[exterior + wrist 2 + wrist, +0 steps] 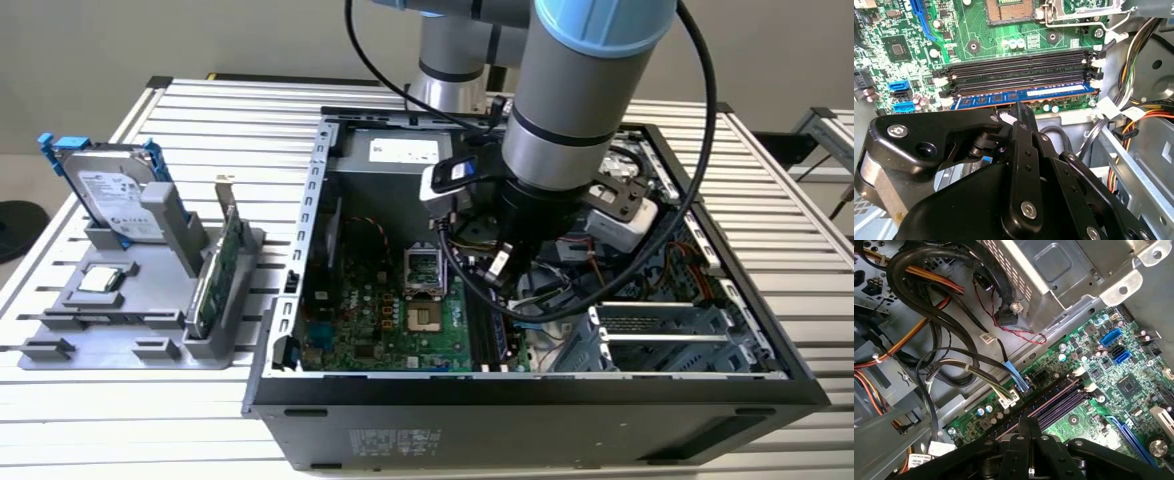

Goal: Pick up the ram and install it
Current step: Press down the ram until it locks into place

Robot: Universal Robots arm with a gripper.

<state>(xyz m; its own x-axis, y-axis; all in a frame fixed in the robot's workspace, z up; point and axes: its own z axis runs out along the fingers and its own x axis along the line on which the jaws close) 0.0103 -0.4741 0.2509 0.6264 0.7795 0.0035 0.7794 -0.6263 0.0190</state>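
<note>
One gripper (pixel 1021 112) hangs over the motherboard (pixel 979 45), fingers pinched together above the ram (pixel 1024 95) seated in its slot.

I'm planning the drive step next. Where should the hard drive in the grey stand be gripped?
Its upper half, across the two flat faces, coming from above: the hard drive stands on edge in the grey stand, lower end slotted in.

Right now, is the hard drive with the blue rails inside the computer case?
No, the hard drive stands on the grey holder outside the computer case, on the exterior view's left.
</note>
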